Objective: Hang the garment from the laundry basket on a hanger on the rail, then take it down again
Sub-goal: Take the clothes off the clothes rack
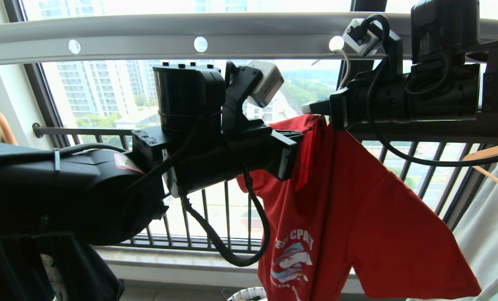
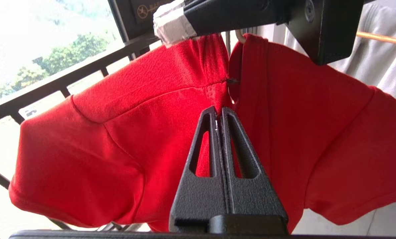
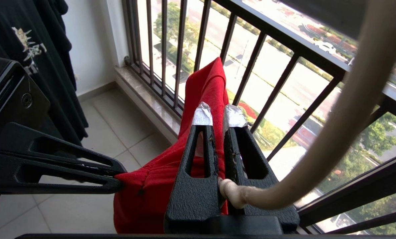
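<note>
Rail (image 1: 148, 42) ran overhead across the window, pale grey, holed. Below it the garment (image 1: 341, 200) hung, red, draped on the hanger (image 3: 344, 109), its hem reaching down near the laundry basket (image 1: 247, 294) at the floor. Right gripper (image 3: 219, 116) was pinched narrow on the hanger's twisted neck, taped tips over the collar. Left gripper (image 2: 219, 114) was pressed together at the shirt's neck seam, apparently nipping the cloth there, though the fold hid the contact. A black T-shirt (image 3: 35, 49) hung to the left.
</note>
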### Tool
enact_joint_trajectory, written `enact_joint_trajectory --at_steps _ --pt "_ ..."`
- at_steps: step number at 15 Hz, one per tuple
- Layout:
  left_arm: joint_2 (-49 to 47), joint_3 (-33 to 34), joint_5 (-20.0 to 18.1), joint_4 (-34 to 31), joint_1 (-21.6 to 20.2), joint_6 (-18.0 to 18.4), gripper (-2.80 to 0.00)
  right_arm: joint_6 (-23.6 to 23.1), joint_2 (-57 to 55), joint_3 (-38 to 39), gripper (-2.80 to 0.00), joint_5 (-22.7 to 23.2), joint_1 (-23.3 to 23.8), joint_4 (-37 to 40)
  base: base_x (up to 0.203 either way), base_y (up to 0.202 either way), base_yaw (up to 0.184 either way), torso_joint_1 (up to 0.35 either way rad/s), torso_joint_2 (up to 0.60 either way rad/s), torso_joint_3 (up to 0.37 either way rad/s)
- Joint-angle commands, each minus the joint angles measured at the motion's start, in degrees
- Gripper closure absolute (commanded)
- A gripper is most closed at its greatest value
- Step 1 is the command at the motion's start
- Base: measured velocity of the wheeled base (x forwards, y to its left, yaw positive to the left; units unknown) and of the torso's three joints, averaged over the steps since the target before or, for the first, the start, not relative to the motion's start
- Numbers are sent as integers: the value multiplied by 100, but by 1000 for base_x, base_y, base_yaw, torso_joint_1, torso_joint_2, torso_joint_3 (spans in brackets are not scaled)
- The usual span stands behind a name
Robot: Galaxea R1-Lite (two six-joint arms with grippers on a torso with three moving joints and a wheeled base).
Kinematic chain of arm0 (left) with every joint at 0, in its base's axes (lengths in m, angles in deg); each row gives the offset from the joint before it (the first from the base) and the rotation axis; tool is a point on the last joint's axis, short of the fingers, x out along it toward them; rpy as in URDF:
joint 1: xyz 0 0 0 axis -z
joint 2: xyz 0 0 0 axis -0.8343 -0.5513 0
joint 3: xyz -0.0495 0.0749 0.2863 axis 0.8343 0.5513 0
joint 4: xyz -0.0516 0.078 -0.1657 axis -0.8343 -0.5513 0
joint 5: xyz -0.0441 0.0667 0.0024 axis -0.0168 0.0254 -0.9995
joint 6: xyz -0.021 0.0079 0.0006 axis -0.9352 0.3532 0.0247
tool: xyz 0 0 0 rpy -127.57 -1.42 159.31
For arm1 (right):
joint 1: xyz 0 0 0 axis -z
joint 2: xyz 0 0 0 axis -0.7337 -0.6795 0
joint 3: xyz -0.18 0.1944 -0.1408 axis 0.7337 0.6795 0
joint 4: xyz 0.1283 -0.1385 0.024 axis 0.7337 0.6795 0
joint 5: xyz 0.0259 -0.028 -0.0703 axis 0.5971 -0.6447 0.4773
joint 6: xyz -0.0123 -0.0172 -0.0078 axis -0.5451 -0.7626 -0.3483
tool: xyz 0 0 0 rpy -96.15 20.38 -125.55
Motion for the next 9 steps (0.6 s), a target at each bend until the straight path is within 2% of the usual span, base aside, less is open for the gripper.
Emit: enact_joint_trajectory --at_steps 1,2,3,5,9 --pt "206 -130 159 -278 8 -2 0 -6 -8 0 0 6 6 1 0 0 0 0 0 0" --pt "136 -209 227 -276 5 1 0 1 -8 0 0 6 6 1 0 0 0 0 0 0" --pt "46 -307 250 -274 2 -2 -280 1 -8 0 0 6 6 1 0 0 0 0 0 0" --pt "15 -330 248 -294 10 -2 -280 -8 -8 0 0 7 -2 1 0 0 0 0 0 0" --pt "287 103 255 -395 -21 -4 -280 1 -8 0 0 6 3 1 0 0 0 0 0 0"
